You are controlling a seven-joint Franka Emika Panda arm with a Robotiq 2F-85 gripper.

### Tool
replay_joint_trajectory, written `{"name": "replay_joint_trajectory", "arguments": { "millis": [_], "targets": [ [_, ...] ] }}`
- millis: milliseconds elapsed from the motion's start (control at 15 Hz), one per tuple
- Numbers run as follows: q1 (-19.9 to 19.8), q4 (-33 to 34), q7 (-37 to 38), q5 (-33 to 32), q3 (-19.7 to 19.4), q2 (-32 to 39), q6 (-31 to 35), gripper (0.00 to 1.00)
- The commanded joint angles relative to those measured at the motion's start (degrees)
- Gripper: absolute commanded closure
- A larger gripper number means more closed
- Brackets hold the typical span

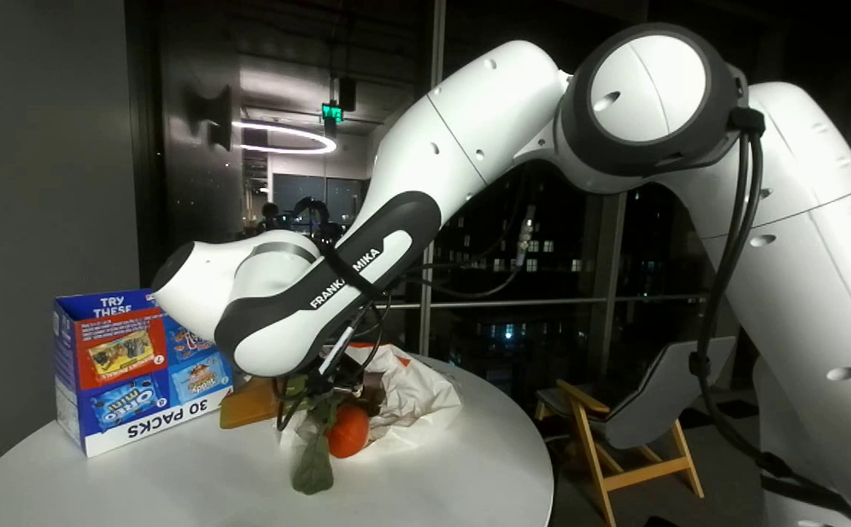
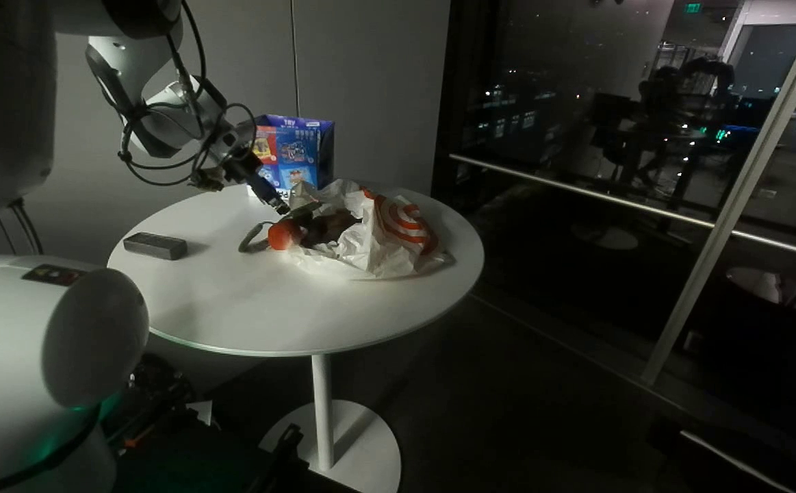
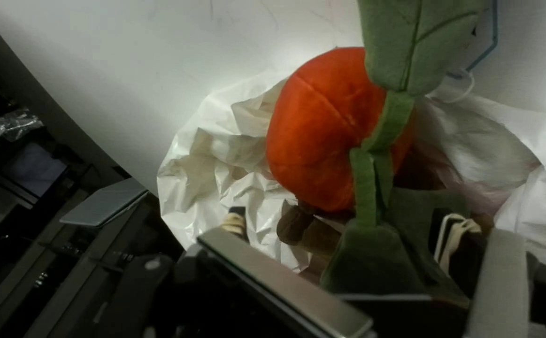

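Leafy plush [image 3: 319,136], long axis toward claw [image 3: 345,230]

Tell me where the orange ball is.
In an exterior view, the orange ball sits left of center, at the left end of the white bag, below the hand.
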Motion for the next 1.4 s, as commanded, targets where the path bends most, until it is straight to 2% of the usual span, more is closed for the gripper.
{"name": "replay_joint_trajectory", "arguments": {
  "millis": [0,267,467,600,667,1000,1333],
  "targets": [
    [1.02,0.99,5.37,0.56,-0.14,0.21,-6.95,0.00],
    [-0.28,-3.84,15.43,4.02,0.54,-5.69,-12.83,0.00],
    [-1.77,-6.59,16.19,8.38,1.14,-9.29,-15.13,0.00],
    [-2.72,-7.30,15.97,10.38,1.11,-9.66,-14.76,0.00],
    [-2.00,-4.55,14.99,8.63,1.33,-7.21,-14.96,0.00],
    [-2.86,-5.98,15.17,9.54,1.27,-8.00,-14.91,0.00],
    [-5.18,-5.40,16.73,13.79,0.41,-6.55,-9.38,0.00]
  ]
}}
